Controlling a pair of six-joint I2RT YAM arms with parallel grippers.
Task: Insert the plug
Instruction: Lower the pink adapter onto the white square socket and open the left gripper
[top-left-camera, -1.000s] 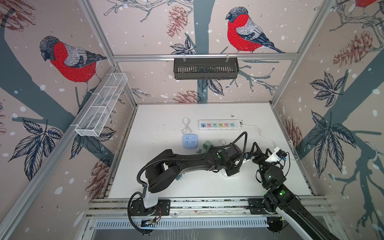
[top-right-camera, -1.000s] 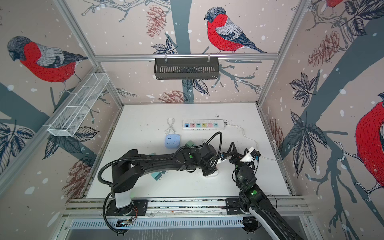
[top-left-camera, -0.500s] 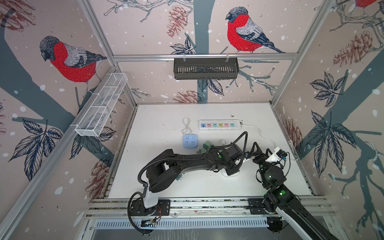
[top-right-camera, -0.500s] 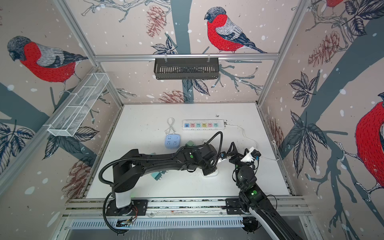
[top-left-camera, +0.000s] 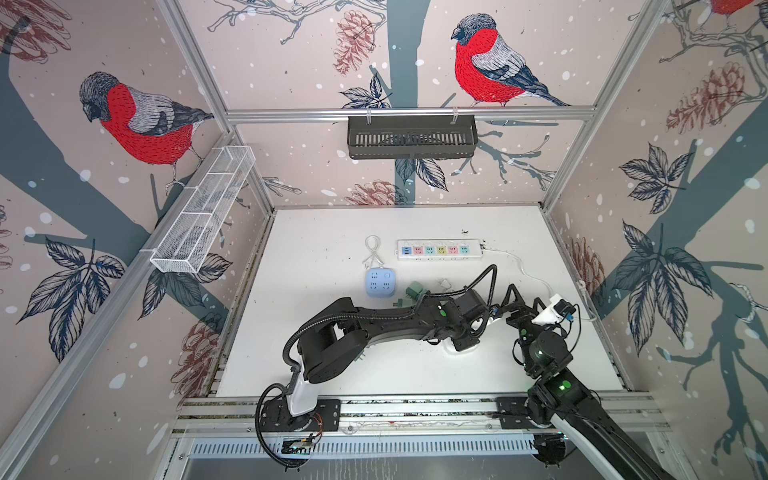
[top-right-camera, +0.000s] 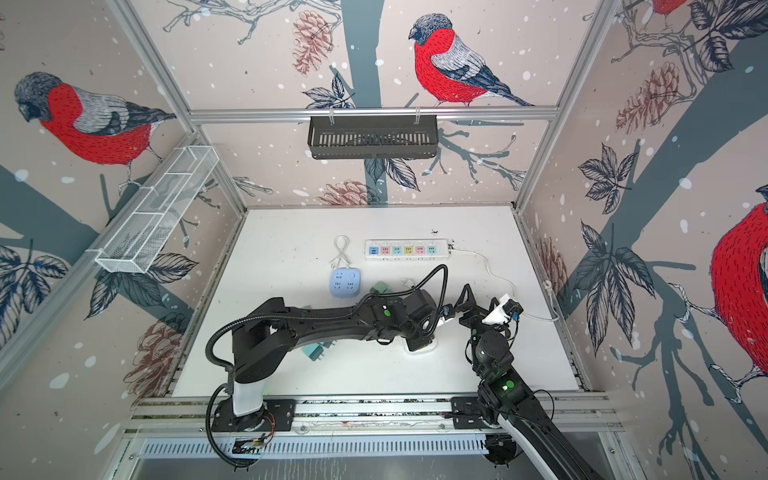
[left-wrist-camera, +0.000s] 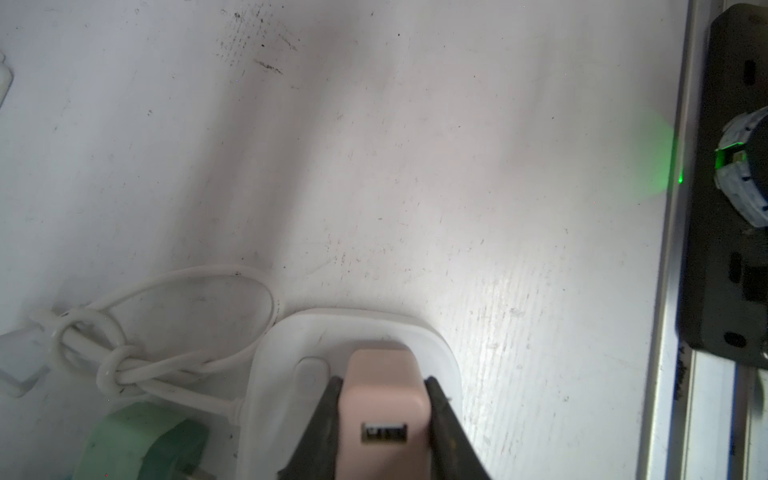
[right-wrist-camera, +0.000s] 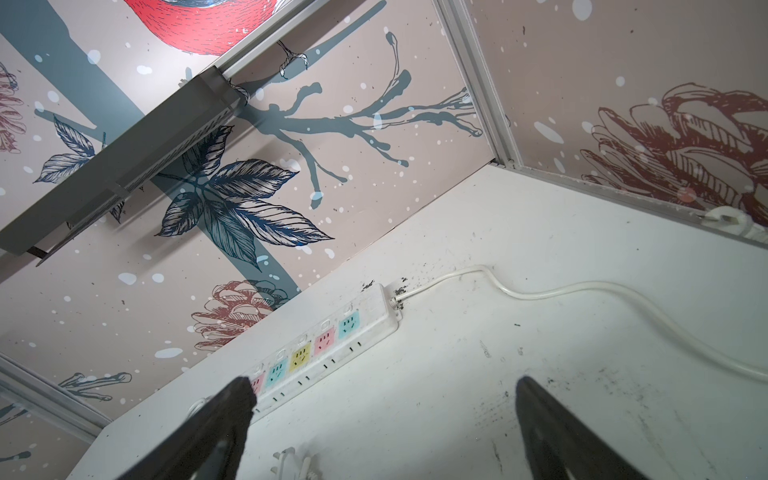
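A pink plug (left-wrist-camera: 384, 399) with a USB port on its end stands on a white socket block (left-wrist-camera: 282, 374), its base against the block's top face and its pins hidden. My left gripper (left-wrist-camera: 384, 382) is shut on the plug, with one black finger (left-wrist-camera: 328, 411) on each side. In both top views the left gripper (top-left-camera: 463, 343) (top-right-camera: 419, 345) points down over the block (top-left-camera: 451, 353) near the table's middle right. My right gripper (right-wrist-camera: 384, 388) (top-left-camera: 509, 299) hangs open and empty above the table, just right of the left wrist.
A white power strip (top-left-camera: 439, 249) (right-wrist-camera: 332, 345) with coloured sockets lies at the back, its cord (right-wrist-camera: 582, 291) running right. A blue socket cube (top-left-camera: 380, 282), green plugs (top-left-camera: 414, 289) (left-wrist-camera: 141, 440), a teal plug (top-right-camera: 313, 351) and a knotted white cable (left-wrist-camera: 124, 353) lie nearby.
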